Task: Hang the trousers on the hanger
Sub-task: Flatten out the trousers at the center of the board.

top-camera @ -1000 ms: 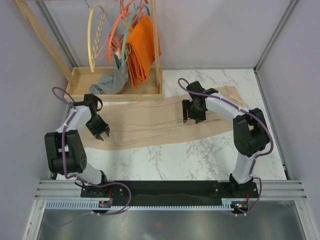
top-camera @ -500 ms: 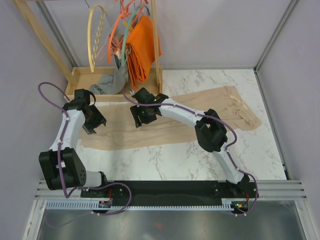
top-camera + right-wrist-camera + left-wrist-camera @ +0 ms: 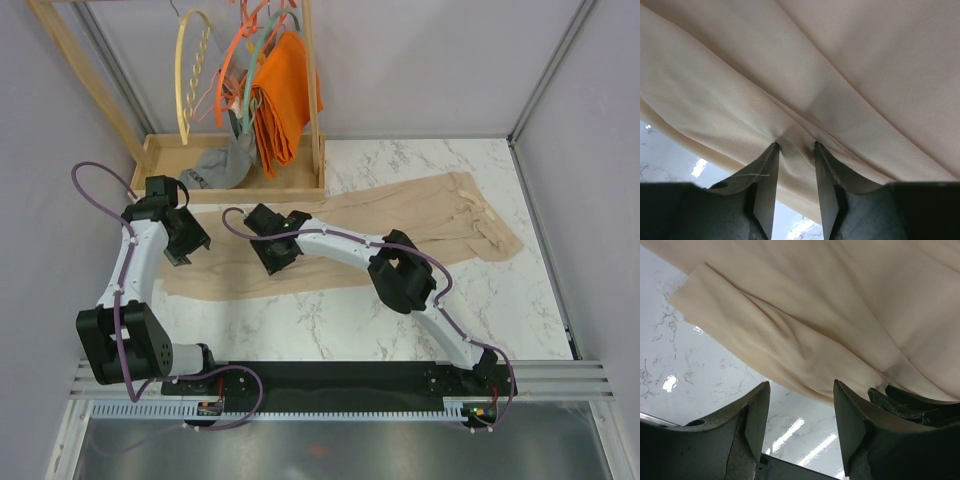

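Observation:
The beige trousers [image 3: 440, 215] lie flat across the marble table, leg ends to the left. My left gripper [image 3: 183, 252] hovers at their left end. In the left wrist view it [image 3: 801, 385] is open with bare marble between its fingers, and the folded hem of the trousers [image 3: 805, 320] lies just ahead. My right gripper [image 3: 273, 256] is down on the left part of the legs. Its fingertips press into the trousers [image 3: 815, 65], and the gripper [image 3: 796, 145] still stands open with a ridge of fabric between the tips. The pale yellow hanger [image 3: 180, 90] hangs on the rack at the back left.
A wooden rack with a tray base [image 3: 290, 185] stands at the back left. It holds an orange cloth [image 3: 282, 95], a grey garment [image 3: 215, 165] and orange and teal hangers [image 3: 235, 60]. Grey walls close in both sides.
My right arm has reached far left along the trousers and lowered onto them, its jaws narrowing. My left gripper has risen over the leg ends and opened wider.

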You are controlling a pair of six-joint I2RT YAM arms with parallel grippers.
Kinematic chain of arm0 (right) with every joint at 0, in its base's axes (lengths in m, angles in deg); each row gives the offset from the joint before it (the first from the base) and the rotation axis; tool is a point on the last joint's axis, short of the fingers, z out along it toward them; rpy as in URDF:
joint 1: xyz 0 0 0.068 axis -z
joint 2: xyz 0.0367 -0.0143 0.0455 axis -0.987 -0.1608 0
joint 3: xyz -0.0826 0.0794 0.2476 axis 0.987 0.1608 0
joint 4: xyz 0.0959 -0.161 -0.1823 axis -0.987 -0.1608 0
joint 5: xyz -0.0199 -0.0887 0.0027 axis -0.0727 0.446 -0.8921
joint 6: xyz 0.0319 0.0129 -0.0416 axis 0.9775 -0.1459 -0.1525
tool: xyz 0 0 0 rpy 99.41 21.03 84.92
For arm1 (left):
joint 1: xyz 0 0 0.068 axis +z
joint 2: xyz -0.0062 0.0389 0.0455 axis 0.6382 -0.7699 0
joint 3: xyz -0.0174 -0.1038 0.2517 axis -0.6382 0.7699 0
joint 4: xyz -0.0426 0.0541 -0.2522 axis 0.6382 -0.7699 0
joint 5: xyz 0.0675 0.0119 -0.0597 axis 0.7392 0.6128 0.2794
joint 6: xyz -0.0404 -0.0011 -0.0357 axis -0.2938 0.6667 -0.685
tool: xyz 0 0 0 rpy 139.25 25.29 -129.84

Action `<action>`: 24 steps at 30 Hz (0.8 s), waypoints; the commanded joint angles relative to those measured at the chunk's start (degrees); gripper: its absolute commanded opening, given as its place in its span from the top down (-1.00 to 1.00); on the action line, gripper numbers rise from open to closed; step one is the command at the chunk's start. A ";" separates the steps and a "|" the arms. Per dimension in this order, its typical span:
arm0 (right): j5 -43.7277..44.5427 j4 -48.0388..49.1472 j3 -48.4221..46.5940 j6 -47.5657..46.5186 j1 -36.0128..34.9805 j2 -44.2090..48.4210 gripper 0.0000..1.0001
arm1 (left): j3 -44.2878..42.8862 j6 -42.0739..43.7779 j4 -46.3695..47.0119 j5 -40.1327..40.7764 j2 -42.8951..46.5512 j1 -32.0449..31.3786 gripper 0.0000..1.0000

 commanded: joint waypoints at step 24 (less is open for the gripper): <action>-4.15 3.18 27.41 -2.14 -10.44 23.15 1.00 | -0.18 0.51 -0.98 4.43 5.27 0.32 -0.19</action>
